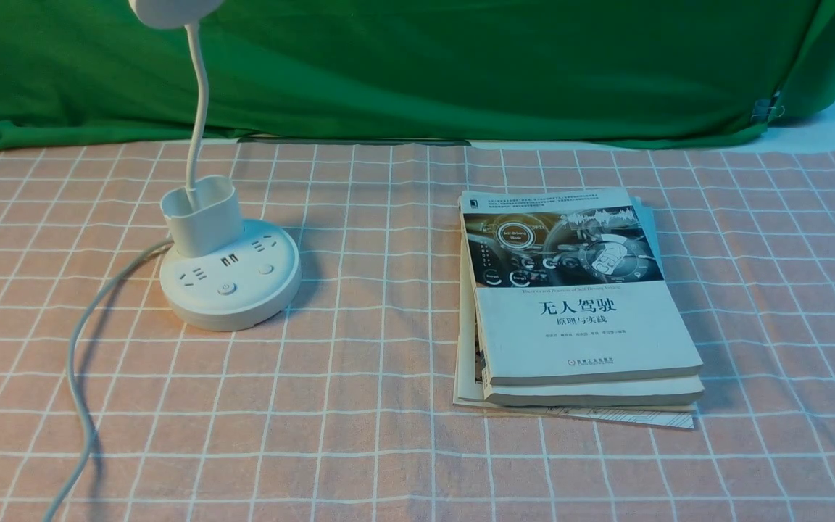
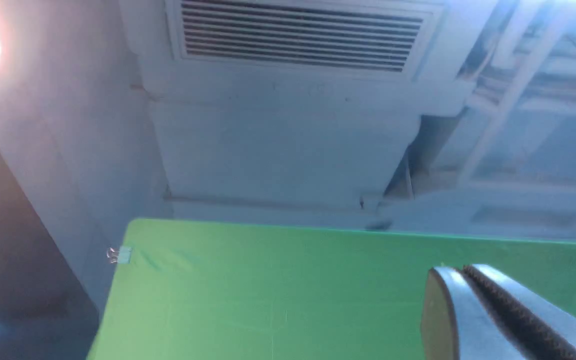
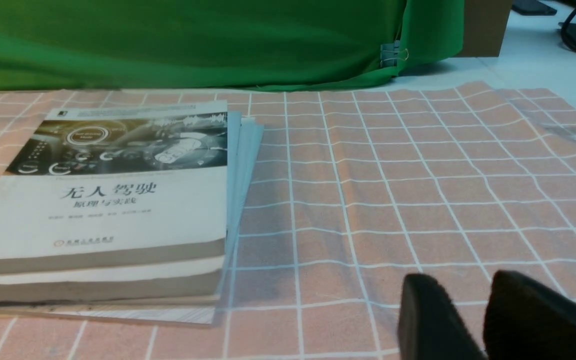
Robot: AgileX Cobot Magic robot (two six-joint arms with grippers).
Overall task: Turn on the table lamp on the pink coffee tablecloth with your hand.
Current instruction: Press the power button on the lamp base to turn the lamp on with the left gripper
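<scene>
The white table lamp [image 1: 229, 279] stands on the left of the pink coffee tablecloth [image 1: 359, 377]. It has a round puck base with sockets, USB ports and buttons, an oval cup [image 1: 201, 214] and a thin gooseneck. Its head [image 1: 171, 11] is cut off by the frame's top edge and looks unlit. Neither gripper shows in the front view. My left gripper [image 2: 460, 272] points up at the green cloth and the ceiling, with its fingers pressed together and empty. My right gripper [image 3: 460, 285] hovers low over the pink cloth to the right of the books, with a narrow gap between its black fingertips and nothing in it.
A stack of books [image 1: 577, 304] lies on the right half of the cloth and also shows in the right wrist view [image 3: 103, 210]. The lamp's white cord [image 1: 80, 377] runs from the base to the front left edge. A green cloth [image 1: 417, 65] hangs across the back.
</scene>
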